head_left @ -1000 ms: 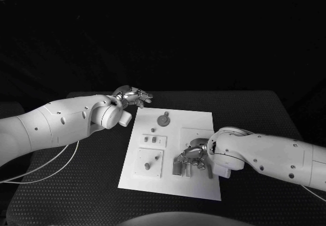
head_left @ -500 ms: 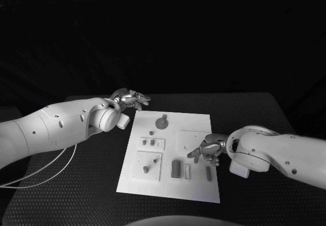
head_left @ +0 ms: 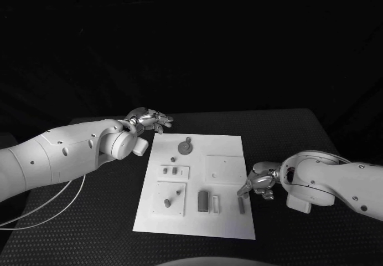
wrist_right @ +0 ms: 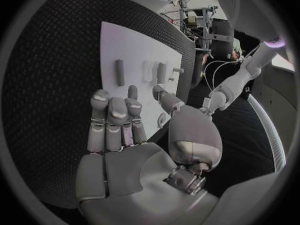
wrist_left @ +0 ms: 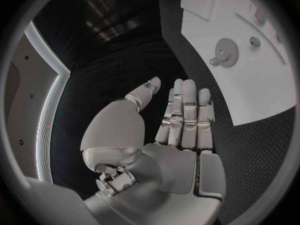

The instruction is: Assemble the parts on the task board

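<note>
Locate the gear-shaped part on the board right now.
In the head view the gear-shaped part lies at the task board's far end, toward its left edge, nearest the left robot hand, which hovers beyond the board's far-left corner.

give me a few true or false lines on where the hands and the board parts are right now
1. The right hand holds a part. False: its fingers are spread and hold nothing.
2. The left hand hovers beyond the far left corner of the task board. True.
3. A round gear lies near the board's far edge. True.
4. The left hand presses on the gear. False: it is off the board, apart from the gear.
5. A dark bar lies on the board close to the right hand. True.
</note>
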Available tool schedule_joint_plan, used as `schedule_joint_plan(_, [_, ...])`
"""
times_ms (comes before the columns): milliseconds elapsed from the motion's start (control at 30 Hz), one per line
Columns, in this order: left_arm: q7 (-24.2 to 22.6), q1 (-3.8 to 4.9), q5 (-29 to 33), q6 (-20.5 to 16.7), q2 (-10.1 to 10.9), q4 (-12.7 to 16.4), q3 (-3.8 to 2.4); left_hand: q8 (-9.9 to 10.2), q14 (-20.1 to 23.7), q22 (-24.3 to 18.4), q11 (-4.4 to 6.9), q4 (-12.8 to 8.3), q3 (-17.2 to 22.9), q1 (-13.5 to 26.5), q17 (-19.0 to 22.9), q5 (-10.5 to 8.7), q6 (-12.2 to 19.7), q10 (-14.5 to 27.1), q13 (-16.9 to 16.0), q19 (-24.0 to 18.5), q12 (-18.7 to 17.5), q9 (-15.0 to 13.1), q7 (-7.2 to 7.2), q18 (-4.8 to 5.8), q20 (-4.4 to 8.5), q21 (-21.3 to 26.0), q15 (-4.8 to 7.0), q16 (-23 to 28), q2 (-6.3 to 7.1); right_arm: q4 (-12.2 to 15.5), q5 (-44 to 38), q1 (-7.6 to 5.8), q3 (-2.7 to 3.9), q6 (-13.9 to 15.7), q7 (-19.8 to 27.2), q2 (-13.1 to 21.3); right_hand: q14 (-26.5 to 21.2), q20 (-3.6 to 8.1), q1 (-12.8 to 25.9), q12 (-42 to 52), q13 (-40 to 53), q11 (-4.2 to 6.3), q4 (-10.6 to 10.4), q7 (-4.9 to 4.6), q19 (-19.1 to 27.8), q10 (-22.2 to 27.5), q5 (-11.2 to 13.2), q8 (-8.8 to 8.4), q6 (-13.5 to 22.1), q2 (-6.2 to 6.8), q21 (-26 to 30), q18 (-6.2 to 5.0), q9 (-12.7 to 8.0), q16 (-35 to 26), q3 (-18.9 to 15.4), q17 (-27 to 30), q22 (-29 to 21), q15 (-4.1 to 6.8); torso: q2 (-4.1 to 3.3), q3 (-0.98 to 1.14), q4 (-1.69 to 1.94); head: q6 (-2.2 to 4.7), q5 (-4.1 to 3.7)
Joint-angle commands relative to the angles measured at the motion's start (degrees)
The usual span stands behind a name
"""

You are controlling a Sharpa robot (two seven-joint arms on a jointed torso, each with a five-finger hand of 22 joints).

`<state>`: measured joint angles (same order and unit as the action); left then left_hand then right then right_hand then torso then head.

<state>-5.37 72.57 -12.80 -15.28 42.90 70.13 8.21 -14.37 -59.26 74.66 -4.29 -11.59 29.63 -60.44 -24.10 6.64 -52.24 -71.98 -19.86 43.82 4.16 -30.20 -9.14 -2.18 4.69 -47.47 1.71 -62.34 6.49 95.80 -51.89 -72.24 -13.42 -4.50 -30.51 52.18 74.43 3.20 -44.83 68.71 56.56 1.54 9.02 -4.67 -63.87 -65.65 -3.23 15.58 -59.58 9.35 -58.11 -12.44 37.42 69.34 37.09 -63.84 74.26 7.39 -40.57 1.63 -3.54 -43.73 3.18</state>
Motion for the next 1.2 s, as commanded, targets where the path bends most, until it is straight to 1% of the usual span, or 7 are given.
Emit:
schedule_joint_plan(33, [-1.05,0.06,-0.06,0.94,-0.02,0.15,-0.03,-0.27,-0.15,0.09,-0.23,0.16,-0.27,0.49,-0.08,-0.08,0.43,0.2,-0.08,0.14,-0.03,0.06,-0.1,0.45,2.48,0.38,-0.11,0.24,0.04,0.33,-5.96,0.1,-0.26,-2.87,-2.67,-0.29,0.28,-0.21,-0.21,-0.22,-0.09,0.02,0.31,-0.11,-0.08,-0.44,-0.02,0.1,-0.09,-0.37,-0.21,-2.56,0.11,-0.24,-0.11,-0.07,-0.07,0.07,-0.02,-0.05,-0.02,-0.08,-0.24])
schedule_joint_plan(233, [-1.04,0.06,-0.06,0.94,-0.14,0.17,-0.03,-0.27,-0.15,0.1,-0.23,0.18,-0.29,0.53,-0.09,-0.12,0.44,0.2,-0.09,0.14,-0.03,0.07,-0.11,0.45,2.47,0.39,-0.11,0.24,0.01,0.04,-8.17,0.9,-0.39,-2.33,-3.19,-1.18,0.35,-0.31,-0.05,-0.22,-0.09,0.05,0.24,-0.08,-0.08,-0.57,0.07,0.16,-0.3,-0.61,-0.23,-2.56,0.19,-0.22,-0.29,-0.11,-0.08,0.04,-0.04,-0.08,0.14,-0.17,-0.27])
schedule_joint_plan(433, [-1.03,0.06,-0.06,1.02,-0.03,0.4,-0.03,-0.28,-0.15,0.12,-0.23,0.22,-0.33,0.6,-0.11,-0.17,0.45,0.21,-0.09,0.13,-0.03,0.08,-0.11,0.45,2.47,0.4,-0.11,0.25,-0.02,-1.12,-9.54,2.42,-0.66,-1.74,-3.56,-2.19,0.4,-0.38,0.19,-0.22,-0.09,0.07,0.07,-0.05,-0.11,-0.68,0.11,0.17,-0.43,-0.74,-0.28,-2.56,0.24,-0.21,-0.43,-0.14,-0.08,0.03,-0.12,-0.28,0.31,-0.39,-0.14])
schedule_joint_plan(633, [-1.0,0.06,-0.06,0.98,0.09,0.42,-0.02,-0.3,-0.15,0.13,-0.23,0.22,-0.35,0.63,-0.12,-0.2,0.45,0.21,-0.09,0.12,-0.03,0.09,-0.11,0.45,2.47,0.41,-0.11,0.25,-0.02,-1.65,-11.82,3.36,-0.67,-2.2,-3.61,-3.04,0.43,-0.44,0.47,-0.25,-0.1,0.08,-0.15,-0.05,-0.12,-0.74,0.15,0.13,-0.46,-0.71,-0.31,-2.56,0.25,-0.22,-0.54,-0.16,-0.09,0.04,-0.05,-0.17,0.2,-0.67,0.12])
schedule_joint_plan(733, [-0.84,0.06,-0.06,0.85,0.16,0.5,-0.02,-0.3,-0.15,0.14,-0.23,0.24,-0.36,0.64,-0.12,-0.21,0.45,0.21,-0.09,0.12,-0.03,0.09,-0.11,0.45,2.47,0.42,-0.11,0.25,-0.04,-1.71,-12.34,3.53,-0.67,-2.28,-3.55,-3.14,0.44,-0.48,0.83,-0.29,-0.11,0.09,-0.5,-0.04,-0.12,-0.78,0.21,0.07,-0.5,-0.7,-0.32,-2.56,0.27,-0.25,-0.63,-0.17,-0.11,0.04,-0.02,-0.25,0.22,-0.92,0.06])
schedule_joint_plan(1033, [-0.64,0.07,-0.07,0.84,0.24,0.59,-0.02,-0.31,-0.15,0.15,-0.23,0.26,-0.37,0.67,-0.14,-0.22,0.46,0.22,-0.09,0.12,-0.03,0.1,-0.11,0.45,2.48,0.43,-0.11,0.26,-0.07,-2.44,-13.2,4.14,-0.67,-2.56,-3.46,-4.54,0.48,-0.49,1.09,-0.3,-0.1,0.11,-0.8,-0.01,-0.12,-0.83,0.24,0.05,-0.56,-0.65,-0.34,-2.56,0.31,-0.24,-0.67,-0.2,-0.12,0.06,-0.01,-0.26,0.22,-1.01,-0.03])
schedule_joint_plan(1200, [-0.42,0.08,-0.09,0.86,0.28,0.68,-0.02,-0.38,-0.15,0.18,-0.24,0.35,-0.38,0.76,-0.16,-0.24,0.37,0.24,-0.09,0.13,-0.04,0.1,-0.05,0.46,2.48,0.44,-0.11,0.27,-0.2,-4.22,-15.18,5.09,-0.74,-2.97,-3.52,-6.38,0.49,-0.49,1.27,-0.32,-0.09,0.12,-1.04,0.0,-0.13,-0.85,0.25,0.01,-0.59,-0.66,-0.36,-2.56,0.32,-0.24,-0.66,-0.22,-0.13,0.07,-0.01,-0.27,0.22,-0.83,-0.18])
